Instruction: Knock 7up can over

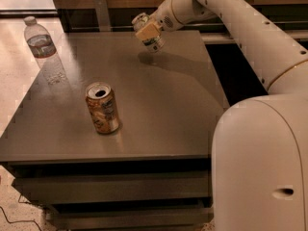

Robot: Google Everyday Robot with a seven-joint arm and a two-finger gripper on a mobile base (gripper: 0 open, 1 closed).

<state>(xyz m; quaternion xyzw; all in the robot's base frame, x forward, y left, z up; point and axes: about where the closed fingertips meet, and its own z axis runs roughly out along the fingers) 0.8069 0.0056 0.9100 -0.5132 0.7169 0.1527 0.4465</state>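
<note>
The 7up can [154, 43], whitish-silver with green markings, is at the far middle of the grey table [168, 114]. It is tilted, its silver top leaning to the left, and its shadow lies on the table just below it. My gripper [147, 32] reaches in from the right and is shut on the can's middle, with a yellowish finger pad [148, 31] across its side. The can's lower end looks slightly off the table top.
An orange-gold can [102, 108] with a bluish label stands upright at the front left of the table. A clear water bottle [42, 44] stands at the far left corner. My white arm and body [262, 162] fill the right side.
</note>
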